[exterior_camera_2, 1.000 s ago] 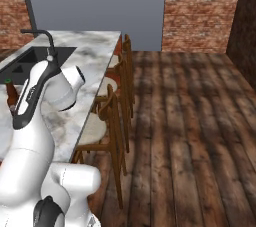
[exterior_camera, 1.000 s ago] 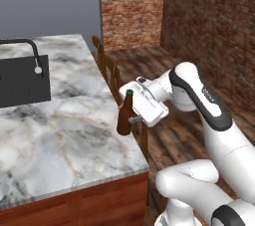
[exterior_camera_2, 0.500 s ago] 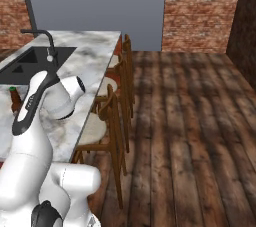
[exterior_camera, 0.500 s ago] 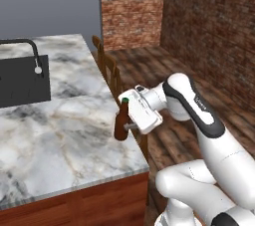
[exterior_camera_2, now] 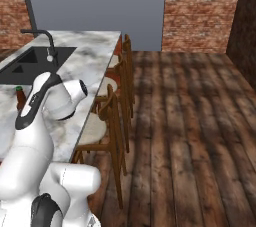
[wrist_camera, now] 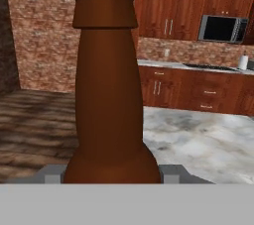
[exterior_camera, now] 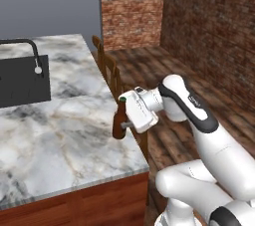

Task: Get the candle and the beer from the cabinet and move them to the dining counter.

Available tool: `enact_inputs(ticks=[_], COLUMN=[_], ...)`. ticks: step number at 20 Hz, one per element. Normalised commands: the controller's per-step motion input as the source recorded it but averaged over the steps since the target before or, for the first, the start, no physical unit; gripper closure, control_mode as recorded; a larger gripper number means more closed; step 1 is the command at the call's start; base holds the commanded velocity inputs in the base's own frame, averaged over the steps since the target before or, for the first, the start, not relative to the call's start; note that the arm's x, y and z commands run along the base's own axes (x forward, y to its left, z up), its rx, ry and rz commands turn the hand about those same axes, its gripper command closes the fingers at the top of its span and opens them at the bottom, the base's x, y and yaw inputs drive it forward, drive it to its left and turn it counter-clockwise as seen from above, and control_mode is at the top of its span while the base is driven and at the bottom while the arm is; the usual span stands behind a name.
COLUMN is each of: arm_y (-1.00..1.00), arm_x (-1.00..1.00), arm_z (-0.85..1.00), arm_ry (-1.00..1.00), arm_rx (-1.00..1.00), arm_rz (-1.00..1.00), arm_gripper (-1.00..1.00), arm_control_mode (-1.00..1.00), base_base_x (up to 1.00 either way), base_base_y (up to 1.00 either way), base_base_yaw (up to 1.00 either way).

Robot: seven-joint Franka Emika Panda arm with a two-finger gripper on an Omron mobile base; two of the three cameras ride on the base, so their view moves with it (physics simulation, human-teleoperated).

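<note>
1. The end effector point(exterior_camera: 124, 122) pinches the beer point(exterior_camera: 118, 120), which is held upright just above the bench point(exterior_camera: 60, 140) close to its stool-side edge.
2. From the bottle, bare marble runs toward 9 o'clock; the black sink point(exterior_camera: 22, 78) lies at 11 o'clock.
3. Wooden stools point(exterior_camera_2: 107, 121) line that edge.

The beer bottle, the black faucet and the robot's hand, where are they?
beer point(wrist_camera: 108, 100), hand view, brown neck.
faucet point(exterior_camera: 31, 50), left base view, curved spout.
hand point(exterior_camera: 128, 123), left base view, between its fingertips at the bottle.
</note>
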Motion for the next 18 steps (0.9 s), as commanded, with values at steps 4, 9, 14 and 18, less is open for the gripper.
enact_inputs(ticks=[4,9,14,18], arm_y=[0.00,0.02,0.03,0.01], arm_x=[0.27,0.20,0.16,0.11], arm_z=[-0.14,-0.19,-0.23,-0.27], arm_ry=[0.01,0.00,0.00,0.00], arm_rx=[-0.01,-0.03,-0.04,-0.04], arm_rz=[-0.02,0.00,0.00,0.00], arm_gripper=[1.00,1.00,1.00,1.00], arm_control_mode=[-1.00,-1.00,-1.00,-1.00], base_base_x=[0.00,0.00,0.00,0.00], base_base_y=[0.00,0.00,0.00,0.00], base_base_yaw=[0.00,0.00,0.00,0.00])
